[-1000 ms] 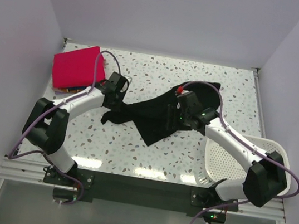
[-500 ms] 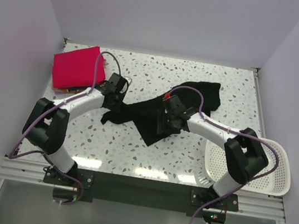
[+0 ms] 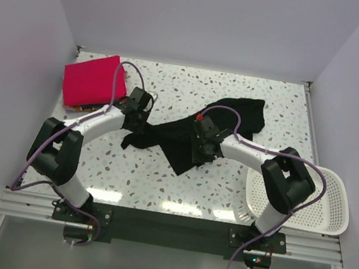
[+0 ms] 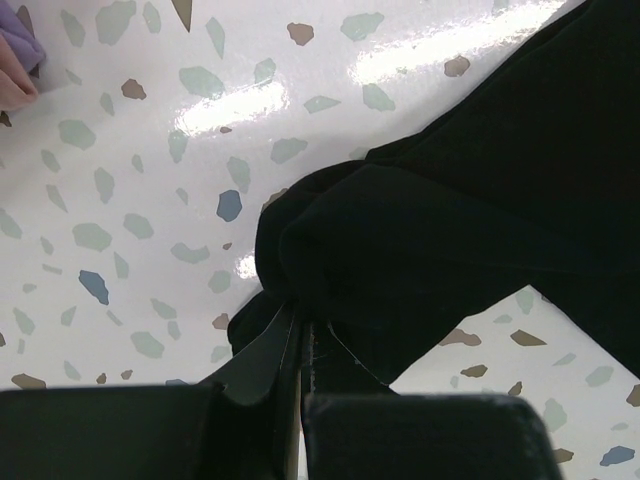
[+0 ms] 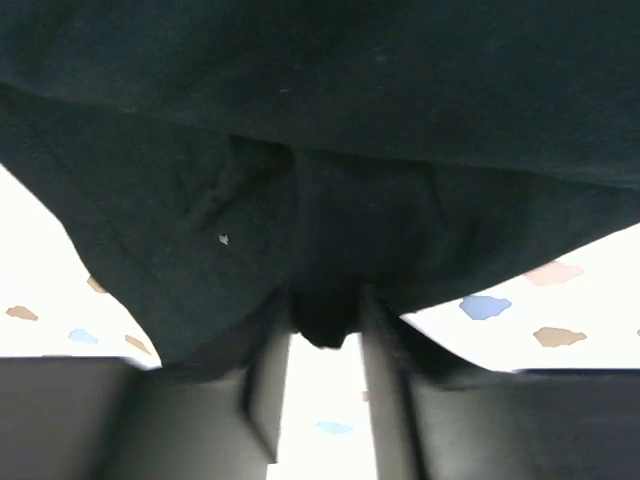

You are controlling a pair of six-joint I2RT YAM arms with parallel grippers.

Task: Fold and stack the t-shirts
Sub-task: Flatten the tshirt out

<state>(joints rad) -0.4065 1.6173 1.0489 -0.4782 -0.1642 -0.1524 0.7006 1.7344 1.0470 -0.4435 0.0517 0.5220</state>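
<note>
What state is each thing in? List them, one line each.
black shirt: unfolded, crumpled across the table, held at one spot.
red shirt: folded, on top of the stack at the far left.
basket: empty.
left gripper: shut on the black shirt's left end.
right gripper: closing around a fold of the black shirt near its middle.

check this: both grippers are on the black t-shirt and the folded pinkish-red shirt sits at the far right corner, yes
No: the top external view shows the folded pinkish-red shirt at the far left corner. The left gripper and right gripper are indeed both on the black t-shirt.
</note>
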